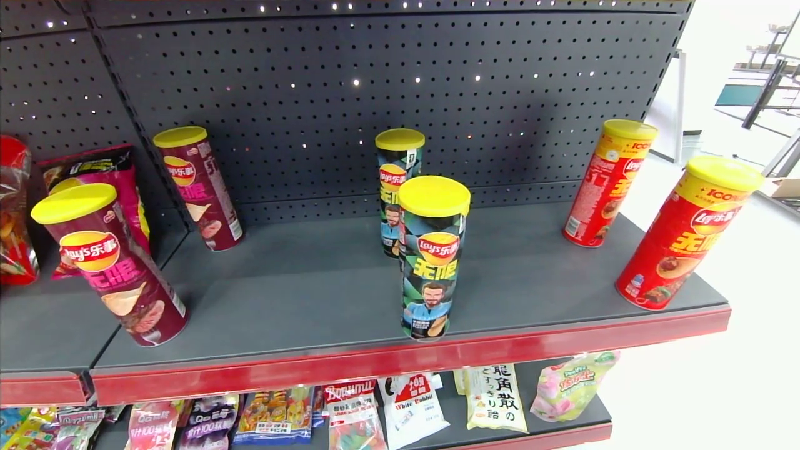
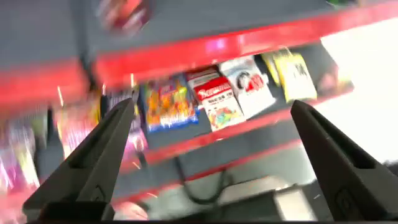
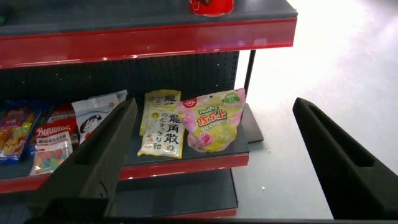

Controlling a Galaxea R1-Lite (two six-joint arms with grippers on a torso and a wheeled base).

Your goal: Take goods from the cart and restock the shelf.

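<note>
On the grey shelf (image 1: pixel 300 294), two maroon chip cans (image 1: pixel 109 269) are stood upright at the left, two green-patterned cans (image 1: pixel 433 256) in the middle, two red cans (image 1: pixel 687 234) at the right. Below, the left gripper (image 2: pixel 212 104) and right gripper (image 3: pixel 216 102) are held before snack bags (image 3: pixel 211 121), fingers spread wide and empty. The cans are judged light, stiff, smooth-walled and easily toppled, best gripped at mid-body.
</note>
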